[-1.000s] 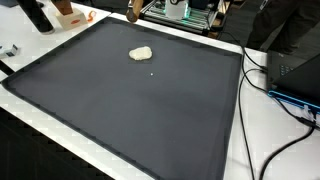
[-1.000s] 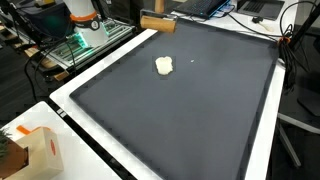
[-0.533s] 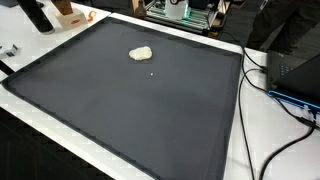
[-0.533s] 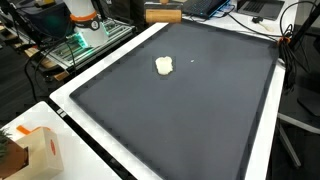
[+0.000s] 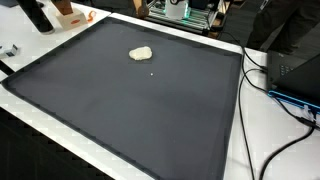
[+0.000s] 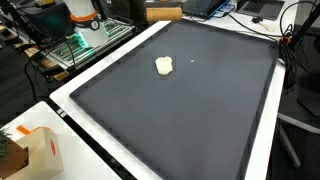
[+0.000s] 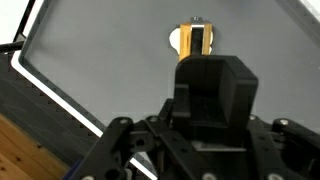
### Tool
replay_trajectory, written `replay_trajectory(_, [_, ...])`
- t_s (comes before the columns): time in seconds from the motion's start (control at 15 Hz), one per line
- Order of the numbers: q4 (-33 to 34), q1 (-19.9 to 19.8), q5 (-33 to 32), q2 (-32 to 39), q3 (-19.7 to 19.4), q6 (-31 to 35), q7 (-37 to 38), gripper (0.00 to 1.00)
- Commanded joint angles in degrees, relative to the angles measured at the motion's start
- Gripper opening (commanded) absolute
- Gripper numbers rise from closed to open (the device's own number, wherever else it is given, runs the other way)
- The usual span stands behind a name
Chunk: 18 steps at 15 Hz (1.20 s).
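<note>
A tan wooden block (image 6: 165, 13) hangs in the air over the far edge of the black mat (image 6: 190, 110), at the top of an exterior view. In the wrist view the block (image 7: 186, 38) shows yellow on both sides of a dark finger, with my gripper (image 7: 197, 38) shut on it high above the mat (image 7: 110, 60). A pale cream lump (image 5: 141, 53) (image 6: 164, 66) lies on the mat's far part, seen in both exterior views. In the wrist view a sliver of the lump (image 7: 173, 38) peeks out behind the block. The gripper body hides the lower middle.
The mat lies on a white table (image 5: 250, 120). An orange-and-white carton (image 6: 35, 150) stands at a corner off the mat. Electronics with a green board (image 6: 85, 40) sit beyond one edge. Cables (image 5: 280, 90) and a laptop (image 5: 295, 75) lie beside another edge.
The wooden block has risen and drifted towards the top edge of an exterior view, away from the mat. The lump has not moved.
</note>
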Motion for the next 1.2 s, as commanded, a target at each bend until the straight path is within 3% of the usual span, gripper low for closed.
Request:
replay_trajectory(0.0, [0.0, 0.4, 0.9, 0.8, -0.6, 0.4, -2.1, 0.24])
replay_trajectory(0.07, [-1.3, 1.8, 4.2, 1.5, -2.6, 3.7, -8.3, 0.24])
replay_trajectory(0.4, [-5.0, 2.4, 10.1, 5.0, -5.0, 8.4, -26.6, 0.24])
replay_trajectory(0.67, [-7.1, 0.9, 11.4, 7.9, -4.5, 8.6, -34.1, 0.24])
replay_trajectory(1.13, [-11.6, -0.2, 12.6, 10.9, -4.2, 16.6, -43.2, 0.24])
